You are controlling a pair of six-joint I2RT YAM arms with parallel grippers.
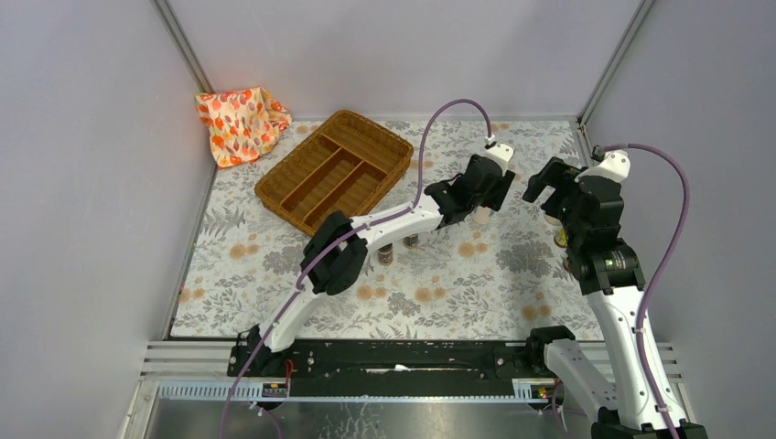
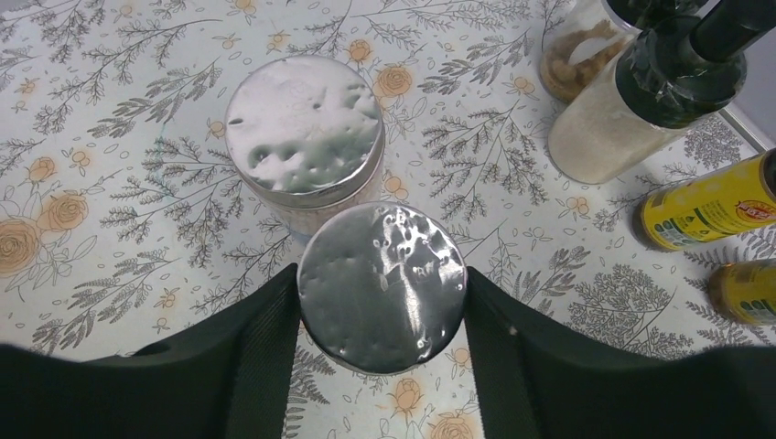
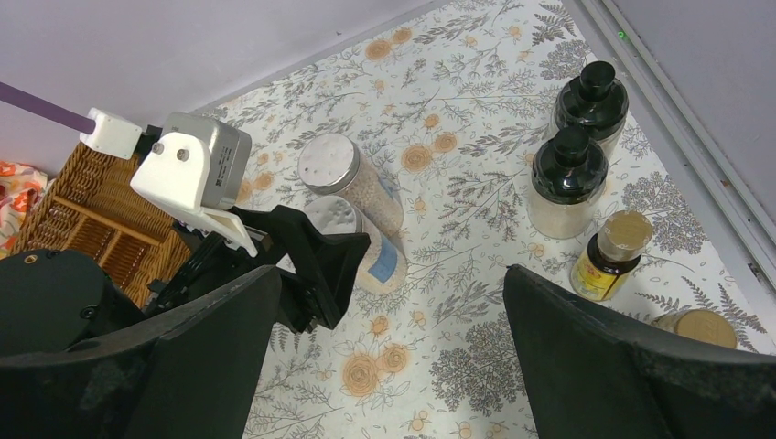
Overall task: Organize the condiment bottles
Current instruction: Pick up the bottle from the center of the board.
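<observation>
- As far as the three views show, eight condiment bottles stand on the floral table (image 1: 458,293), in four pairs.
- Two are silver-lidded jars with pale contents: the gripped silver-lidded jar (image 2: 382,311) and the free silver-lidded jar (image 2: 305,128). They stand just beside each other right of centre; whether they touch, I cannot tell.
- Two are black-capped jars, the farther black-capped jar (image 3: 595,101) and the nearer black-capped jar (image 3: 567,178), close together by the table's right edge.
- Two are yellow bottles with tan caps. The first yellow bottle (image 3: 608,261) is just near of the black-capped pair, and the second yellow bottle (image 3: 697,327) is nearer again.
- Two short dark jars (image 1: 385,254) stand side by side at mid-table, partly under the left forearm.
- The left gripper (image 2: 382,273) is part-way closed, its fingers (image 2: 265,347) pressed against opposite sides of the gripped jar's lid. The jar is upright.
- The right gripper (image 3: 389,273) is spread wide and holds nothing. It hangs above the table, right of the silver-lidded pair.
- A bare strip of floral surface separates the silver-lidded pair from the black-capped pair.
- The right-hand bottles crowd the table's right edge beside the wall.
- The wicker tray (image 1: 334,169) sits far left, well apart from every bottle, with the orange-patterned cloth (image 1: 240,123) in the far-left corner.
</observation>
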